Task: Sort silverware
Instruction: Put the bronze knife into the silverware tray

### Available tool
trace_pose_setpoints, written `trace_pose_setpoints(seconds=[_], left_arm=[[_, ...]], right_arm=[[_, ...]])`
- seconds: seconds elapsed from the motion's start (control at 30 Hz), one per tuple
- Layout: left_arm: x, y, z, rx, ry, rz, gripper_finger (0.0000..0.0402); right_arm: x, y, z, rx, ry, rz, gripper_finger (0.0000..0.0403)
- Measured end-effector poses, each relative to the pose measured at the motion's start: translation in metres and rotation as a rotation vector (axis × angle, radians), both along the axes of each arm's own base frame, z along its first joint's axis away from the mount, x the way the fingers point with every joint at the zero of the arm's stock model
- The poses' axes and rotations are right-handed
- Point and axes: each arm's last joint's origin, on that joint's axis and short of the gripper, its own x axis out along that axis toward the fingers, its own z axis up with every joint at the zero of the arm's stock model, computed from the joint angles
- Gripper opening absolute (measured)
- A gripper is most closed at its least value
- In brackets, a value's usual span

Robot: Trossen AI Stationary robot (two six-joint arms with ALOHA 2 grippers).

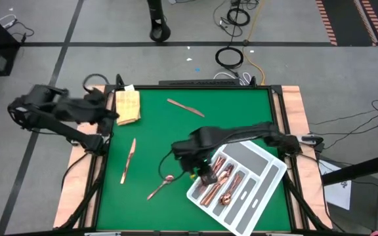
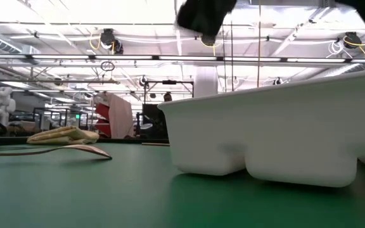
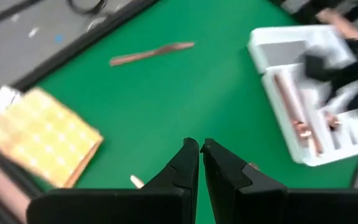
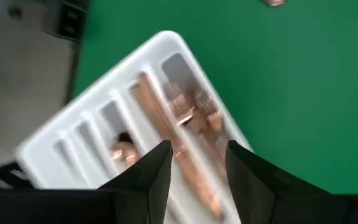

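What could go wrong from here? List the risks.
1. The right gripper hangs part open well above the tray; descending carelessly could nudge the tray or disturb the silverware already inside.
2. The spoon lies close to the tray's corner, so a grasp there may bump the tray.

Tray sits tilted at the table's front-right, several utensils lying in its slots. Right gripper hangs over the tray's left end. Spoon lies on the table just left of the tray, knife farther left. Another knife lies near the back edge. Folded cloth at back-left corner, left gripper beside it.
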Motion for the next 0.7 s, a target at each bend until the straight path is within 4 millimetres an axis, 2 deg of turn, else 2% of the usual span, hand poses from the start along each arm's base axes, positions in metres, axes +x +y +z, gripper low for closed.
trace_pose_setpoints(seconds=[0.1, 0.2, 0.33, 0.53, 0.7], left_arm=[[0.017, -0.004, -0.026, -0.023, 0.099, 0.07, 0.0031], [0.035, -0.009, -0.062, -0.041, 0.244, 0.124, 0.0031], [0.053, -0.018, -0.112, -0.072, 0.381, 0.222, 0.0031], [0.067, -0.035, -0.175, -0.141, 0.49, 0.425, 0.0031], [0.069, -0.058, -0.218, -0.231, 0.563, 0.504, 0.0031]], right_arm=[[-0.024, -0.003, 0.042, -0.013, -0.078, -0.105, 0.0142], [-0.053, -0.005, 0.083, -0.057, -0.181, -0.202, 0.0141], [-0.091, -0.008, 0.124, -0.151, -0.322, -0.319, 0.0142], [-0.125, -0.008, 0.153, -0.221, -0.452, -0.373, 0.0141], [-0.133, -0.003, 0.158, -0.229, -0.478, -0.35, 0.0141]])
